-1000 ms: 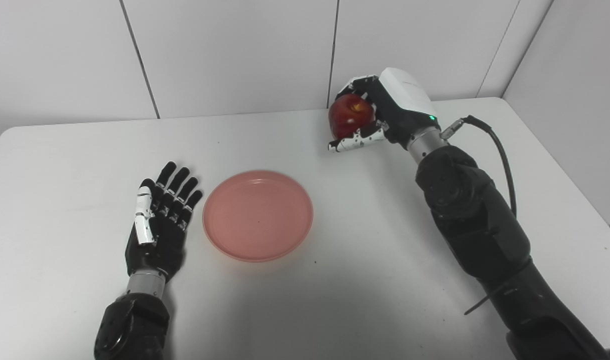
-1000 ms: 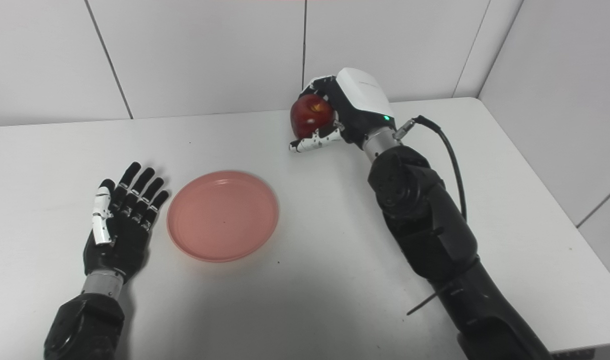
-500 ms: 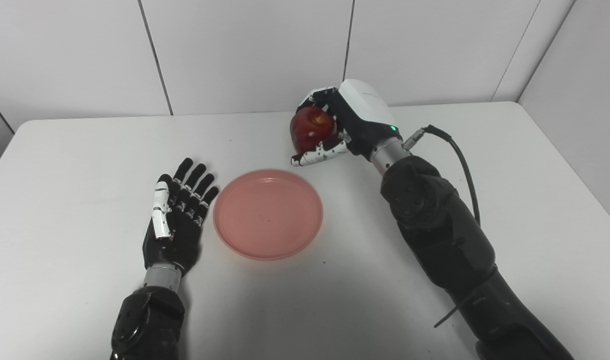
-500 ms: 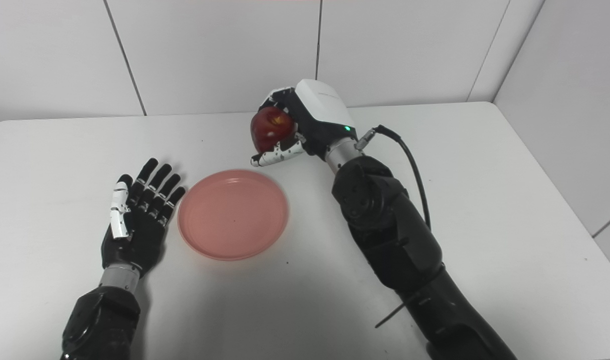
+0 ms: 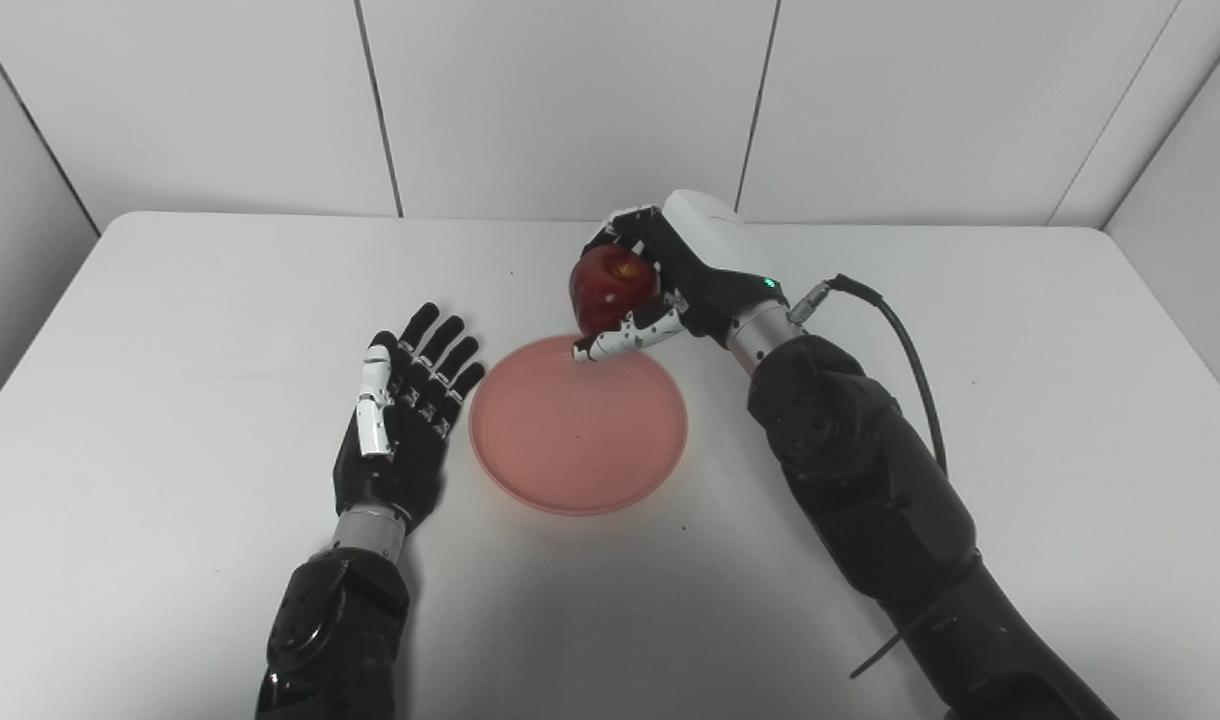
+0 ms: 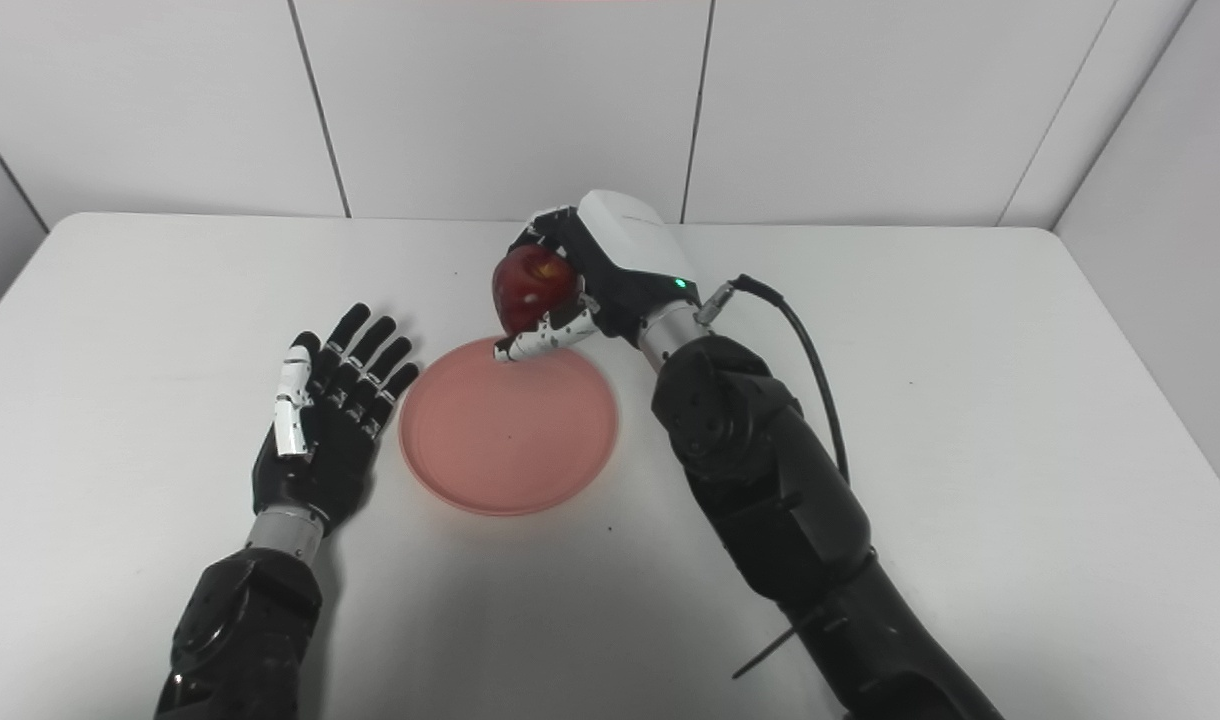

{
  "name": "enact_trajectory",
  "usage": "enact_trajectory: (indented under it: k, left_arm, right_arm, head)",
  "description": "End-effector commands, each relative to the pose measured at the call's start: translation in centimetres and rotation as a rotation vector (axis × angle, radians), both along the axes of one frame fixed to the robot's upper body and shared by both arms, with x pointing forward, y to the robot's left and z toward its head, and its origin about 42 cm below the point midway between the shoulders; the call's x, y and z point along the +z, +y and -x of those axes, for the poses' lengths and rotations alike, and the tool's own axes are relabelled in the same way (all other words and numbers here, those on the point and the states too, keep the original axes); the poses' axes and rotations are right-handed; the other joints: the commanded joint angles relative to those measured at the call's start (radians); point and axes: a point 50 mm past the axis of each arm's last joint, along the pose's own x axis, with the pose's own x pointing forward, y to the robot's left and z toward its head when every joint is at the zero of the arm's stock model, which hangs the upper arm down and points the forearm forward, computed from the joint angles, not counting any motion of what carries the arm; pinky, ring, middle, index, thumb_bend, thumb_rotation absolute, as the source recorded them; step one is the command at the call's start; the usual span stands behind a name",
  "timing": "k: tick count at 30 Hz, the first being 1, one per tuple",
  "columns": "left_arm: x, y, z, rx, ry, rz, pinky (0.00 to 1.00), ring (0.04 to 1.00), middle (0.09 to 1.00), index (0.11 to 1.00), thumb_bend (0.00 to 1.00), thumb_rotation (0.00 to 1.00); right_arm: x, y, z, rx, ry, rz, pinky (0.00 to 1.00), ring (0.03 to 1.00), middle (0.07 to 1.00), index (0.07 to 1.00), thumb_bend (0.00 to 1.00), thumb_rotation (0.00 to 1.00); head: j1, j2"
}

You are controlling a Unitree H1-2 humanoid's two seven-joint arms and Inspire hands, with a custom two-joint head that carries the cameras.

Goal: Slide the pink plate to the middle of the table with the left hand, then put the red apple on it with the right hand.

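The right hand (image 5: 675, 275) grips the red apple (image 5: 610, 288) above the far rim of the pink plate (image 5: 578, 425) — thumb tip over the edge. The plate lies mid-table (image 5: 170, 330), and the left hand (image 5: 405, 420) rests just beside it — fingers spread, holding nothing.

The pink plate (image 6: 509, 427) lies on the desk (image 6: 970, 400). Above its far rim, the right robot hand (image 6: 580, 285) grips the red apple (image 6: 530, 290). The left robot hand (image 6: 325, 420) rests flat, fingers spread, just beside the plate's left edge.
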Motion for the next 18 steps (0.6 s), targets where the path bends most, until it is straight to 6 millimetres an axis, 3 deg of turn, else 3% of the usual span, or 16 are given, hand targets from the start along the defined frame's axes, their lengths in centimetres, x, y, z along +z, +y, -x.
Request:
enact_trajectory:
  k: [1,18]
  left_arm:
    - [1.8,-0.8,-0.5,0.007,-0.087,0.007,0.89,0.882,0.878,0.859,0.34,1.0]
    - [1.7,-0.5,-0.6,0.03,-0.086,-0.001,0.89,0.877,0.872,0.854,0.35,1.0]
  right_arm:
    - [2.3,1.2,-0.2,0.047,-0.095,-0.02,0.32,0.404,0.494,0.489,0.51,0.15]
    - [-2.6,2.7,1.1,0.079,-0.01,0.034,0.25,0.351,0.456,0.487,0.51,0.15]
  head:
    - [0.001,0.001]
    - [0.008,0.013]
